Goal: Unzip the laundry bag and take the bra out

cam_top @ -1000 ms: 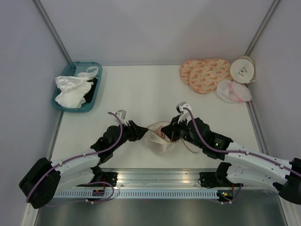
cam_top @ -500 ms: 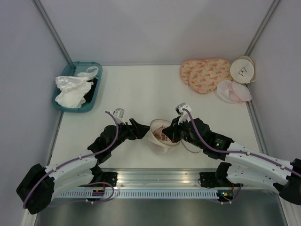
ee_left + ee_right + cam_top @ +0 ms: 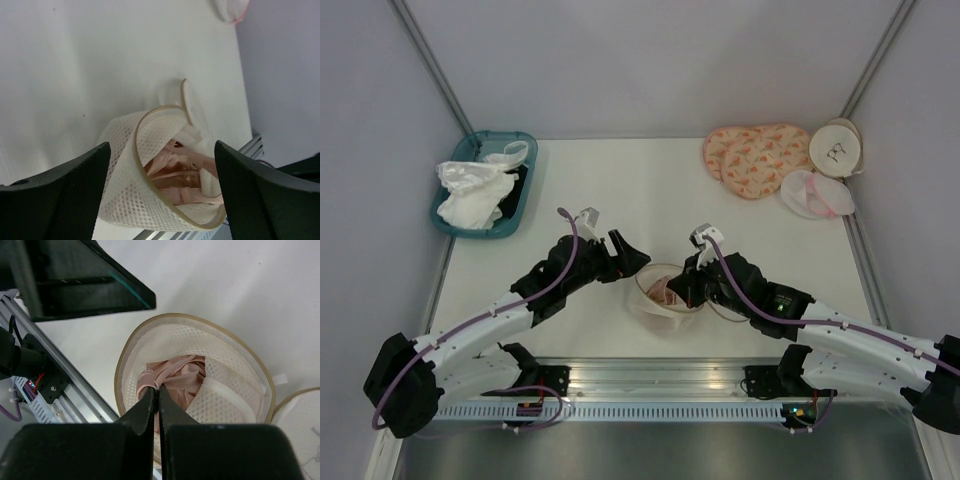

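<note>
At the near middle of the table [image 3: 620, 190], between the two arms, the laundry bag [image 3: 655, 305] is found already unzipped, so the step in hand is judged to be the removal of the bra [image 3: 667, 290]. The bra is seen bunched inside the mesh cup, with its thin straps laid across the opening.

The right tool [image 3: 684, 290] is lowered into the mouth of the bag and is closed, with a fold of pink fabric apparently pinched at its tips. The left tool [image 3: 631, 250] is held just beside the bag's far-left edge, apart from it, with its jaws spread wide and nothing between them.

The bag's mouth is turned upward, tipped a little toward the right arm, as is shown by the right wrist view, where the whole rim [image 3: 125, 365] is looked into. Being round, the bag has no strong long axis; its opened rim is drawn into an oval, slightly longer across the table than front to back. No long axis can be told for the crumpled bra [image 3: 175, 372].

For the next move, a pull up and out through the mouth is called for, and the light mesh would probably need to be pinned by the open left tool, or the bag may be lifted along with the bra.
</note>
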Robot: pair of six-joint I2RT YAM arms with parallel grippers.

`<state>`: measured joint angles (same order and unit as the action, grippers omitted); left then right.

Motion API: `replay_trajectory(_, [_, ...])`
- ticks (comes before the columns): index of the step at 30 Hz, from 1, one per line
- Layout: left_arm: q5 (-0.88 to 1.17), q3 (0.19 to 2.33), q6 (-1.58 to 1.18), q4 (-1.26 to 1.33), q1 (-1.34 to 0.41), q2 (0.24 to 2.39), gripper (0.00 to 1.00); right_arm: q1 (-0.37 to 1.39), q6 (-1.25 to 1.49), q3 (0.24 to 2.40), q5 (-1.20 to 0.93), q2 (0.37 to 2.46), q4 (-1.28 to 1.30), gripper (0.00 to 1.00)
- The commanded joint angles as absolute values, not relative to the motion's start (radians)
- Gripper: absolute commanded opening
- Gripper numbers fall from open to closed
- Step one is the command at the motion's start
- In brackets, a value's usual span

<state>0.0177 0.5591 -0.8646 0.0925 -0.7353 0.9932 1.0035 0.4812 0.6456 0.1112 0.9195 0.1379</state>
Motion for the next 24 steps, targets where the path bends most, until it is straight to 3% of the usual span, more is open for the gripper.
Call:
replay_trajectory(1, [0.092, 0.63, -0.87, -0.021, -0.739, 1.095, 0.85, 1.002, 0.46, 0.667, 0.117, 0.925, 0.12, 0.0])
replay_trajectory(5, [0.133, 0.672, -0.83, -0.064, -0.752, 1.178, 0.72, 1.003, 0.454, 0.67, 0.144, 0.933, 0.129, 0.0])
replay_trajectory(8, [0.163, 0.681, -0.816, -0.066, -0.755, 1.206, 0.43, 1.002, 0.453, 0.673, 0.166, 0.942, 0.13, 0.01])
replay_trajectory(9, [0.164, 0.681, -0.815, -0.066, -0.755, 1.206, 0.19, 1.002, 0.451, 0.672, 0.169, 0.943, 0.13, 0.0])
replay_trajectory(10, [0.163, 0.68, -0.812, -0.066, -0.755, 1.204, 0.07, 1.002, 0.453, 0.676, 0.182, 0.943, 0.133, 0.0])
replay_trajectory(11, [0.157, 0.68, -0.81, -0.074, -0.755, 1.203, 0.02, 1.003, 0.453, 0.678, 0.19, 0.946, 0.138, 0.0])
replay_trajectory(24, [0.181, 0.68, -0.799, -0.018, -0.776, 1.261, 0.02, 1.003, 0.423, 0.736, 0.003, 0.992, -0.179, 0.0])
